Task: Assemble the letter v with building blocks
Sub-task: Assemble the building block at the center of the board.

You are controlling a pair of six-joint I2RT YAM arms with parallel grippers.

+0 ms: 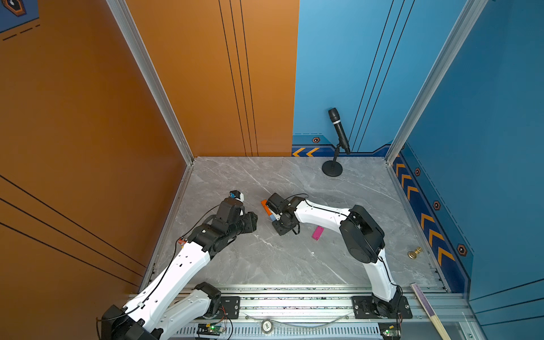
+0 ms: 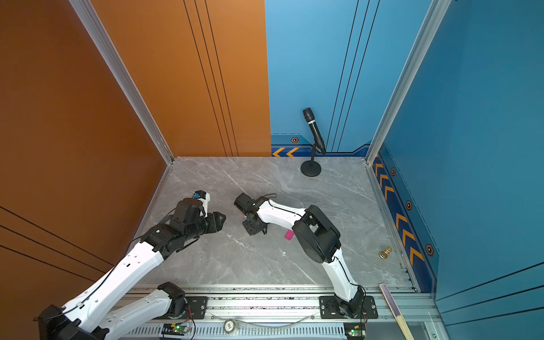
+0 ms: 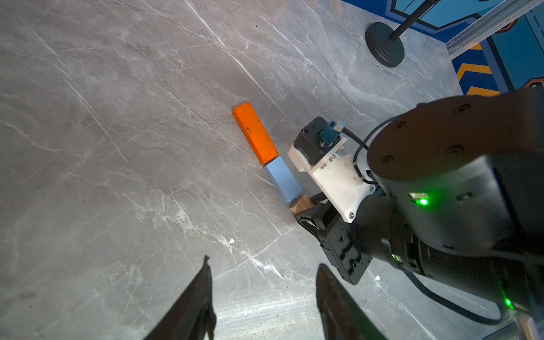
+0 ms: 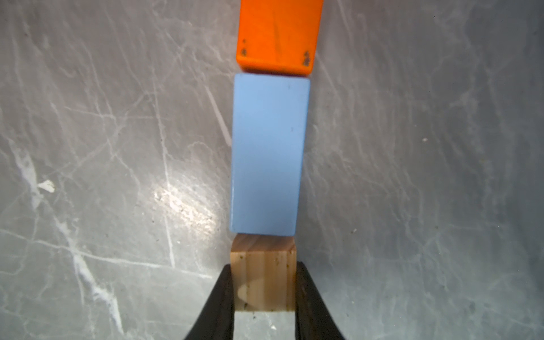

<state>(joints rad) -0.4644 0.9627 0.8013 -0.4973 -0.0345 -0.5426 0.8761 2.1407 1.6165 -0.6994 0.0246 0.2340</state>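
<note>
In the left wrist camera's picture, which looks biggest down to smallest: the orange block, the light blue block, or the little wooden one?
1. orange block
2. light blue block
3. wood block, partly hidden, so its full size is unsure

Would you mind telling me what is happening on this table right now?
The right gripper is clamped on the small wood block, set against the end of the light blue block, which follows the orange block in a line. The left gripper hangs open and empty nearby. The pink block lies apart.
</note>
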